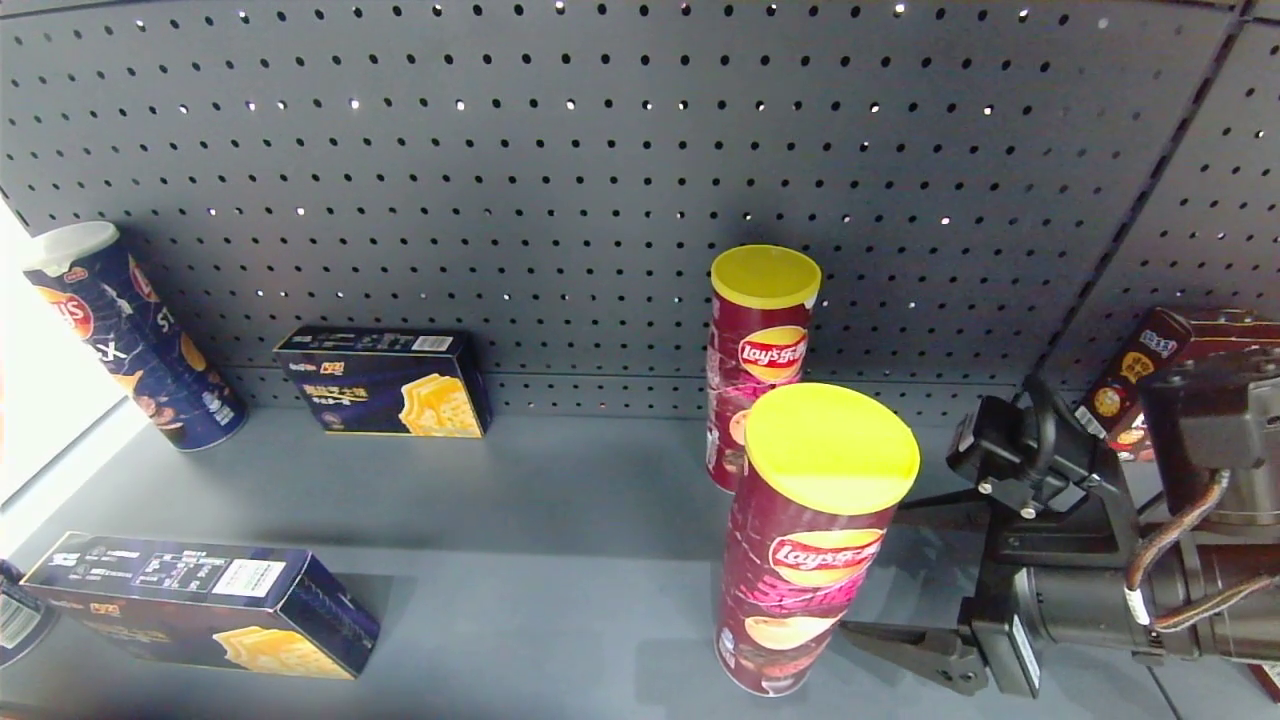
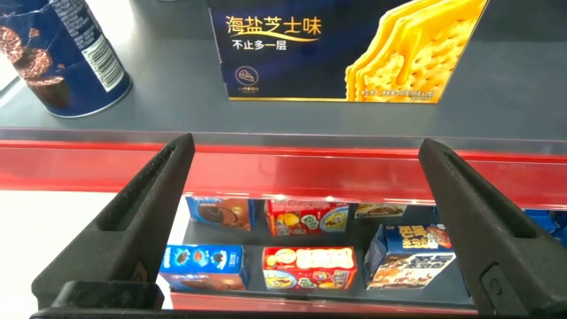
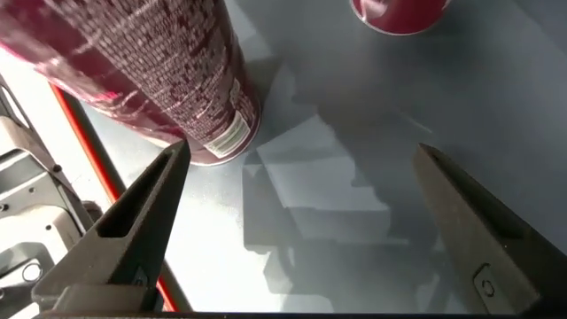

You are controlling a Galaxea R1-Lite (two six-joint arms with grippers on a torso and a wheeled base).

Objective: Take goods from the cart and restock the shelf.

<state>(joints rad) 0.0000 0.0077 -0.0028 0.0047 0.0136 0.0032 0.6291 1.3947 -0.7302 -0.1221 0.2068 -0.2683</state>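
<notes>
Jaws wide apart, empty, on right gripper [image 1: 880, 565], just right of near red can [image 1: 815, 540] upright on shelf [image 1: 560, 500]. Far red can [image 1: 762, 350] behind it, by back wall. Jaws equally wide, empty, on left gripper [image 2: 306, 142], facing box [image 2: 345, 49] at shelf's near edge.

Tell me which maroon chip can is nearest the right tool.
The front can, beside the right tool; the other can stands behind it, farther back.
</notes>
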